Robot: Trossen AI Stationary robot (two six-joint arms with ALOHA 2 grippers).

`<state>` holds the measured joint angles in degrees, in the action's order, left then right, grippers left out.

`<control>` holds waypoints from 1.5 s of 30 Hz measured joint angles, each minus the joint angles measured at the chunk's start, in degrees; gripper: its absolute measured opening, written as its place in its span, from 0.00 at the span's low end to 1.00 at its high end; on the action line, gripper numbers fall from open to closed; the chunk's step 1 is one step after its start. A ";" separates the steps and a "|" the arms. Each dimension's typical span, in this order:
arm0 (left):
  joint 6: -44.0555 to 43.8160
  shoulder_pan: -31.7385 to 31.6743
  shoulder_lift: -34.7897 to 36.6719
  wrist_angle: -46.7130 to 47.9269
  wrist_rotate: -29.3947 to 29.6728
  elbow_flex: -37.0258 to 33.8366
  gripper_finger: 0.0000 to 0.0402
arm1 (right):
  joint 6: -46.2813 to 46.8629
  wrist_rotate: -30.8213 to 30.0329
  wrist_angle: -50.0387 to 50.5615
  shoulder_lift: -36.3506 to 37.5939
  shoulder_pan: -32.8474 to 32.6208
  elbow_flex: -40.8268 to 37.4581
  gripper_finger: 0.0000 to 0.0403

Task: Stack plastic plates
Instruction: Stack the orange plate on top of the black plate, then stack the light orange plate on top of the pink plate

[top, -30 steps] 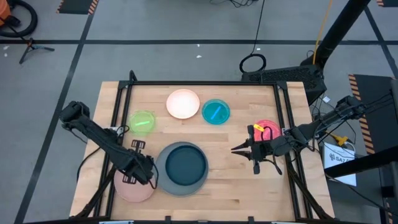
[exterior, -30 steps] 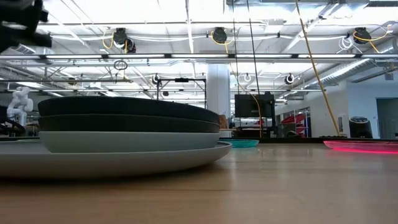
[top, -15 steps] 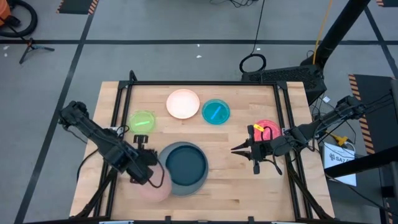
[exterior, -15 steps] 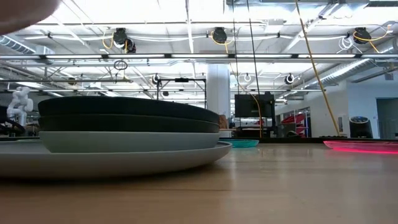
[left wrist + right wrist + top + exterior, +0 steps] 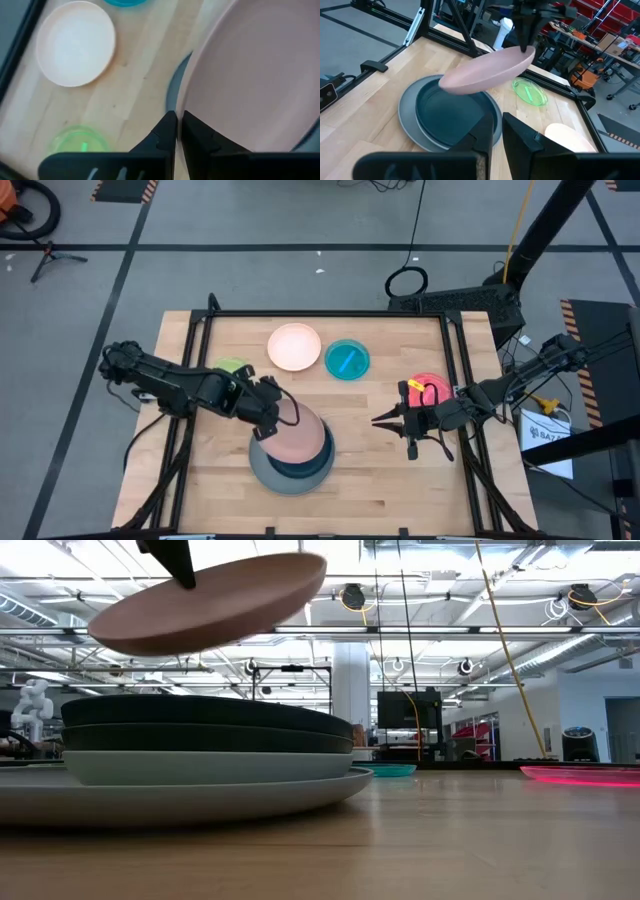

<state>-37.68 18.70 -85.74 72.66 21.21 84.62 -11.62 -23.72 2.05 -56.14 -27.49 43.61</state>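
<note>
Wooden surface [image 5: 380, 480], black-framed, in a workshop with grey floor and ceiling lights.

Item 1: salmon pink plate [image 5: 297, 442], held in the air, tilted, above the stack. Left fingers [image 5: 176, 131] pinch its rim, closed on it; the plate extends forward from the fingertips, clear of the plates beneath in the low view.

Item 2: stack directly under the held plate: large grey plate [image 5: 200, 802] at the bottom on the surface, light blue plate [image 5: 200, 767] on it, then two dark plates, the uppermost being the dark teal plate [image 5: 451, 111].

Item 3: cream plate [image 5: 294, 346], flat on the surface, well beyond the left fingers, apart from the stack.

Item 4: cyan dish [image 5: 347, 359], just beside the cream plate.

Item 5: lime green dish [image 5: 80, 145], flat on the surface, near the left arm, partly hidden by it from above.

Item 6: pink-red dish [image 5: 430, 387], just behind the right gripper.

Item 7: right gripper [image 5: 378, 420], waiting at the surface's right side, fingers [image 5: 485, 131] drawn close together with nothing between them, pointing toward the stack, well apart from it.
</note>
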 joint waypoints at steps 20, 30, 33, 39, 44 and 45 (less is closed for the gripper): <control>8.91 -4.72 -8.23 -6.69 -5.70 0.04 0.06 | 0.22 -0.07 1.34 0.39 0.01 0.03 0.08; 9.49 -4.77 -9.15 -6.36 -6.14 -0.01 0.14 | 0.42 -0.09 1.63 0.37 0.00 0.03 0.08; 10.24 -4.77 -9.21 -6.34 -6.14 0.00 0.22 | 0.42 -0.11 1.63 0.37 0.00 0.03 0.08; 13.56 -4.75 -9.19 -6.15 -4.76 0.00 0.32 | 0.43 -0.14 1.66 0.37 0.00 0.03 0.08; 16.90 -3.32 -9.04 -6.10 -2.05 0.00 0.33 | 1.95 -0.85 3.30 0.37 0.04 0.03 0.08; 17.72 -2.67 -9.00 -5.95 -0.23 0.00 0.33 | 2.63 -1.91 3.50 0.37 0.04 0.03 0.08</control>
<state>-19.96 16.03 -94.74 66.71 20.98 84.62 -8.99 -25.63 5.55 -55.77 -27.44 43.64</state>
